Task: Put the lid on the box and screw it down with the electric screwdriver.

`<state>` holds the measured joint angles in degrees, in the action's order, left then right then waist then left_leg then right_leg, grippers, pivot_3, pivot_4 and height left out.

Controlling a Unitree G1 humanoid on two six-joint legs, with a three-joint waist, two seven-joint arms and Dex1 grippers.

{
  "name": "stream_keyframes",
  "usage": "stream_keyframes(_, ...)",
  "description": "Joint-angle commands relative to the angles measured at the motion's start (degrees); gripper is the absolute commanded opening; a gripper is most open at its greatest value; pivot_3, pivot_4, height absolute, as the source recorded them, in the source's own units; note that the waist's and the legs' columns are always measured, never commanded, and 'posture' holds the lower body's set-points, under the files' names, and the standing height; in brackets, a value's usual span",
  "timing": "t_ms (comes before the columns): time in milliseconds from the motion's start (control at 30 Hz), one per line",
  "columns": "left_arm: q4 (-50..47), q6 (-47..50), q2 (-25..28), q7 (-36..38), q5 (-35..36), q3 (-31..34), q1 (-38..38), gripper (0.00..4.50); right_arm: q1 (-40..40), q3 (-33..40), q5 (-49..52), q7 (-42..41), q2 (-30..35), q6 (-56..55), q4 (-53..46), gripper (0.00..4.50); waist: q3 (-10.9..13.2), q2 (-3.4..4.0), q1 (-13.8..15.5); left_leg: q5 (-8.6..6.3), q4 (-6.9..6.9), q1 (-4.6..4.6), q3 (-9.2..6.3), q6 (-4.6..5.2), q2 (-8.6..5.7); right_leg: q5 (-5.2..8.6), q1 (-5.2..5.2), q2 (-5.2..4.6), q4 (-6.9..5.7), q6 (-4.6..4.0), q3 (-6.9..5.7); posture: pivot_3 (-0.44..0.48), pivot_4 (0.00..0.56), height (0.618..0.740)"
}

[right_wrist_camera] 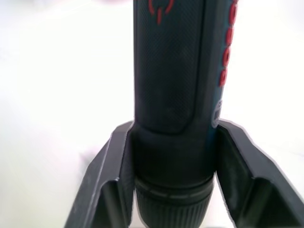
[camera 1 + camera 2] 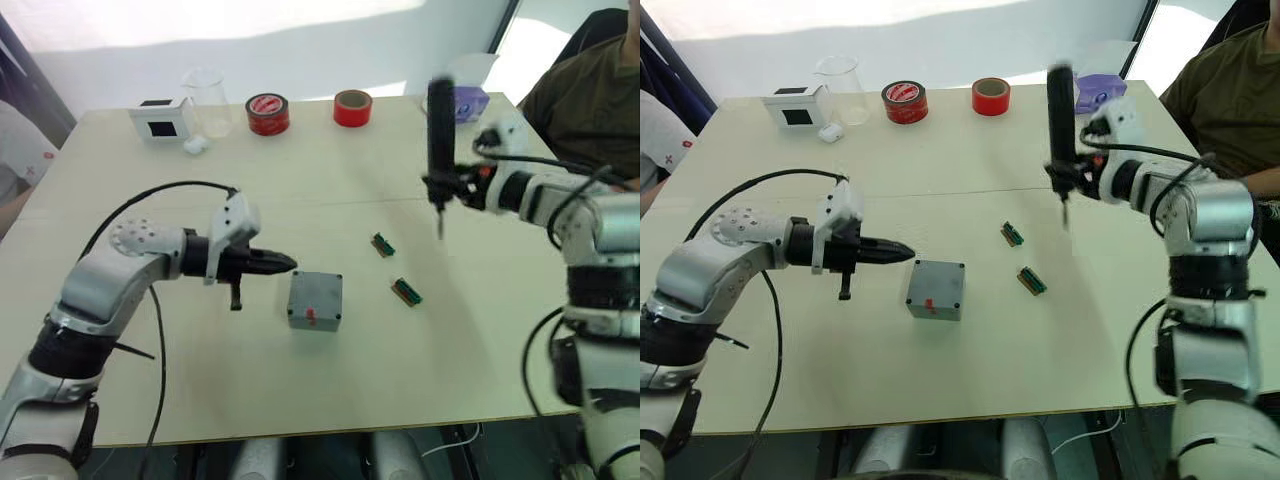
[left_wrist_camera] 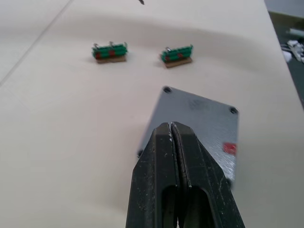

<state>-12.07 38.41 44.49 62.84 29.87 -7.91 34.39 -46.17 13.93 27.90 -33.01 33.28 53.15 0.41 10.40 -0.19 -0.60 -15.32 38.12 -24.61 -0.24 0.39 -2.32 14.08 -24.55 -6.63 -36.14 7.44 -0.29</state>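
While the right gripper clamps the electric screwdriver upright w/ its thin bit pointing down, well above the table, the box sits mid-table, far from the tool and toward the robot's left of it. Box is small, grey, square, w/ the lid already on top; dark screw holes at lid corners, small red mark on the side facing the robot. Left gripper hangs just beside the box on its left, fingers pressed together, holding nothing.

Writing: red lettering runs along the screwdriver body in right wrist view, not readable.

Left wrist view shows lid surface and corner holes close up, plus two small green connector boards beyond the box; head views show these to the box's right.
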Motion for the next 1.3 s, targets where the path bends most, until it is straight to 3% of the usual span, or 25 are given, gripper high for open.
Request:
stream_keyframes(33,-0.22,-0.13,-0.15,0.10,0.01,1.27,0.60,0.00,3.30,11.56,9.45,7.53,-7.67,-2.89,-16.19,1.74,0.00,0.00,0.10,0.00,0.02,0.00,-0.03,0.00,-0.02,0.00,0.04,-0.01,0.00,0.00,0.00,0.000,0.150,0.740)
stream_keyframes(133,-0.79,0.08,-0.29,0.95,-0.38,-0.17,0.47,0.00,7.93,10.23,8.29,15.14,-15.96,-8.69,-26.23,1.74,-0.01,-0.01,0.09,0.00,0.13,0.02,-0.04,0.02,-0.07,-0.01,0.12,-0.05,-0.03,-0.01,0.01,0.000,0.150,0.740)
stream_keyframes(300,0.72,-1.19,-2.42,1.86,-3.41,-4.36,2.36,0.00,17.70,-2.22,6.44,19.18,-24.18,-11.73,-37.87,1.74,-0.02,0.02,-0.27,0.01,0.08,0.12,-0.04,0.02,-0.08,-0.01,0.11,0.01,-0.10,-0.01,0.05,0.000,0.150,0.740)
stream_keyframes(567,2.99,-4.43,-2.75,3.60,-9.38,-9.57,0.97,0.00,24.48,-11.86,1.57,15.85,-22.56,-17.93,-37.67,1.74,-0.02,0.02,-0.17,0.02,0.11,0.14,-0.03,0.03,-0.06,-0.01,0.12,0.07,-0.10,-0.01,0.07,0.000,0.150,0.740)
stream_keyframes(1300,4.57,-8.26,-2.96,4.53,-13.11,-10.54,-2.22,0.00,29.76,-16.56,-0.22,13.21,-19.85,-20.31,-37.07,1.74,-0.08,0.00,-0.17,-0.12,0.13,0.29,-0.05,0.29,-0.04,-0.01,0.20,0.08,-0.10,-0.01,0.07,0.000,0.150,0.740)
